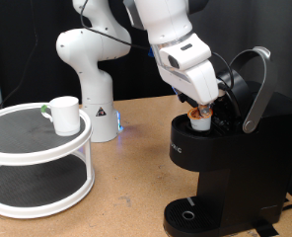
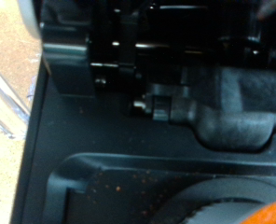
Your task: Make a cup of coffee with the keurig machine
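The keurig machine (image 1: pixel 225 173) stands at the exterior view's right with its silver-grey lid handle (image 1: pixel 255 89) raised and the pod chamber open. My gripper (image 1: pixel 200 107) hangs right over the open chamber. A small white pod with an orange-brown top (image 1: pixel 200 120) sits directly under the fingertips at the chamber's mouth. The wrist view shows the machine's dark interior (image 2: pixel 157 103) up close, with an orange edge of the pod (image 2: pixel 274 211) in one corner. The cup (image 1: pixel 62 114), a white mug, stands upright on a white round stand (image 1: pixel 18 148) at the exterior view's left, far from the gripper.
The white stand has two tiers and fills the exterior view's lower left. The robot's base (image 1: pixel 92 99) stands behind it on the wooden table (image 1: pixel 126 197). The round drip tray (image 1: pixel 190 213) at the machine's foot holds nothing.
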You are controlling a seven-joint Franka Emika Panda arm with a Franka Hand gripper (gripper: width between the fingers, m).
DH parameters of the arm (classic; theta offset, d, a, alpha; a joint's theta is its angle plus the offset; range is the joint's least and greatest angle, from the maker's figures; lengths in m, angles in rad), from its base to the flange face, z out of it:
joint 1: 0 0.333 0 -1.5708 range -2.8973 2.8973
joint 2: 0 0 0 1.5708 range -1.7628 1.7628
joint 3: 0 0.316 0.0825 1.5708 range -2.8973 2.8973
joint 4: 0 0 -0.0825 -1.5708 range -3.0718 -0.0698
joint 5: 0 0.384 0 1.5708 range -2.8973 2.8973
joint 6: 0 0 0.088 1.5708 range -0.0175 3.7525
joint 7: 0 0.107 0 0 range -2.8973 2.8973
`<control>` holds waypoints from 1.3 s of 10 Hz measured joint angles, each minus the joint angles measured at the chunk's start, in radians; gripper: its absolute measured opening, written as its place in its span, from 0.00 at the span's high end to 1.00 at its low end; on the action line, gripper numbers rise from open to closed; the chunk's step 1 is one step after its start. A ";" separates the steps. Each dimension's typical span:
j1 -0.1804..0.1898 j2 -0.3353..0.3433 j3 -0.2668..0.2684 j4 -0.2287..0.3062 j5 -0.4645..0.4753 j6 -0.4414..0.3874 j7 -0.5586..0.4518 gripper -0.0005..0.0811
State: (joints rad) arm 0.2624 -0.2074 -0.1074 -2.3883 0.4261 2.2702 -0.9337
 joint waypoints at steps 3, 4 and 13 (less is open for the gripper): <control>0.000 -0.005 0.000 -0.004 0.003 -0.002 0.000 0.01; 0.000 -0.007 0.000 -0.006 0.007 -0.004 0.000 0.01; 0.001 -0.056 0.003 -0.001 0.066 -0.045 -0.028 0.01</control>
State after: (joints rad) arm 0.2630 -0.2638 -0.1043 -2.3889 0.4921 2.2250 -0.9612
